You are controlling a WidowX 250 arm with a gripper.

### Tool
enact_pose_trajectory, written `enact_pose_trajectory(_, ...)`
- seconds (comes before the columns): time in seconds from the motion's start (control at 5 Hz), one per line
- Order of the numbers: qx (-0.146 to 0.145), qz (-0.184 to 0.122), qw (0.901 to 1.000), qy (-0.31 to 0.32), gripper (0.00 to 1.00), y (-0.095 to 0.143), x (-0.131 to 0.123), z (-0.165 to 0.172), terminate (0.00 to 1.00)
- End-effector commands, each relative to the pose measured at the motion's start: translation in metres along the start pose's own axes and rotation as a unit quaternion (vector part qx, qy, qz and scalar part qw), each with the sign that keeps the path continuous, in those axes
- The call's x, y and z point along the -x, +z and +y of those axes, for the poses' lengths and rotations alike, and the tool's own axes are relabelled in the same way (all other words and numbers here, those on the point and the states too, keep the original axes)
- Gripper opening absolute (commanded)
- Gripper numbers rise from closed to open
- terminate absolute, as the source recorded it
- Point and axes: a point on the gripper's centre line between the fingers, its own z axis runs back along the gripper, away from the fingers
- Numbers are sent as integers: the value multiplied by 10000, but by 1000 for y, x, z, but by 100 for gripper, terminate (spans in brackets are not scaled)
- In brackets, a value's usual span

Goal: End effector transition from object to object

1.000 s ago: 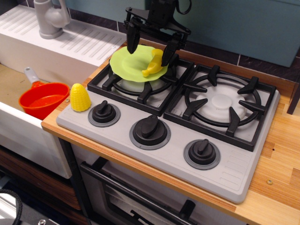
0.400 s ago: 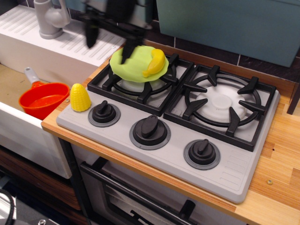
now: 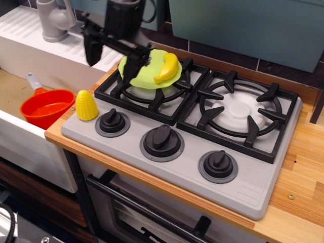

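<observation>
The gripper (image 3: 110, 54) is shifting left: a second ago it was straddling the banana (image 3: 167, 68) on the green plate (image 3: 147, 72), and now it is hanging beyond the plate's left edge, over the back corner of the stove (image 3: 167, 152) by the white drainboard (image 3: 61, 53). Its two dark fingers are standing wide apart, one over the drainboard and one in front of the plate's left rim, and nothing is sitting between them.

The banana is lying untouched on the plate's right side, on the rear-left burner. To my eye the departure from the first object is done; what remains is reaching the next one. The yellow corn (image 3: 86, 105), standing upright at the stove's front-left corner, and the orange pot (image 3: 46, 107) down in the sink (image 3: 15, 86) beside it are both lying in the direction of travel, but which one is meant I cannot say. The gripper is well above and behind both.

I am reading no brand, label or writing anywhere.
</observation>
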Motion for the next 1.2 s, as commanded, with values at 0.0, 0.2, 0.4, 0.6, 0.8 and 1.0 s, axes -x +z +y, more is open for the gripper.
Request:
enact_pose_trajectory(0.0,21,-464,9989,-24,100,-4,4,18,0)
enact_pose_trajectory(0.2,17,-526,9986,-76,100,-13,8,20,0)
enact_pose_trajectory(0.4,120,-424,9990,13,100,-14,6,18,0)
enact_pose_trajectory(0.6,157,-415,9990,81,100,-23,6,22,0)
enact_pose_trajectory(0.8,174,-447,9988,62,100,-29,6,30,0)
enact_pose_trajectory(1.0,100,-533,9985,10,100,-45,4,37,0)
